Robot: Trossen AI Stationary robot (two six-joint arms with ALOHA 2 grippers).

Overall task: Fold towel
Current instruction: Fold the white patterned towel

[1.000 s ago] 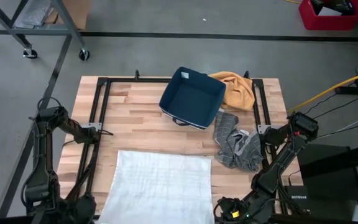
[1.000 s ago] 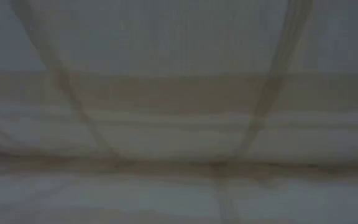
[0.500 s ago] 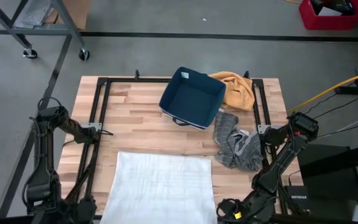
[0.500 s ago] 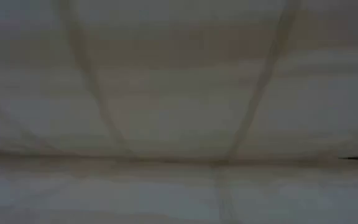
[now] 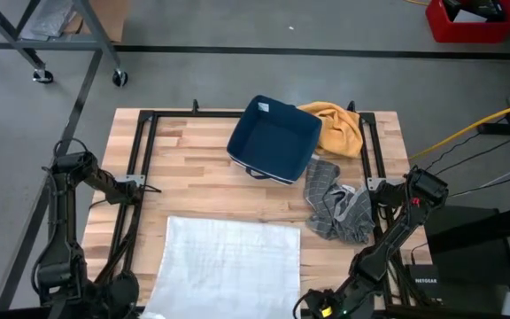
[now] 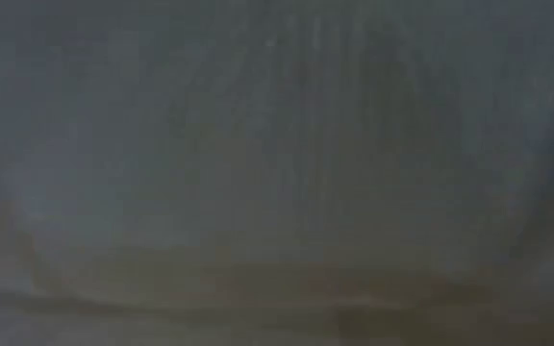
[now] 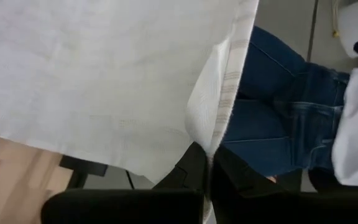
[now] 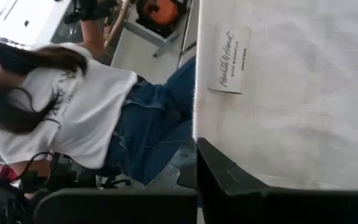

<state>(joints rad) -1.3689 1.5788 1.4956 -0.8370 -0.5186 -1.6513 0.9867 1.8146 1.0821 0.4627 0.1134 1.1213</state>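
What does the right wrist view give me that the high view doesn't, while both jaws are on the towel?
Only the right wrist view: the sewn label on the white towel, and a person in jeans and a white shirt standing beyond the table edge.

Only the high view: the navy bin, the orange cloth, the grey cloth and the wooden table, with the towel spread at the near edge.

Both: the same white towel, mostly flat. The right gripper is shut on its near edge.

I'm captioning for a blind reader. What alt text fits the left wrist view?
The left tool, shut, pinches the striped edge of a white towel that fills most of the view. Behind stands a person in blue jeans.
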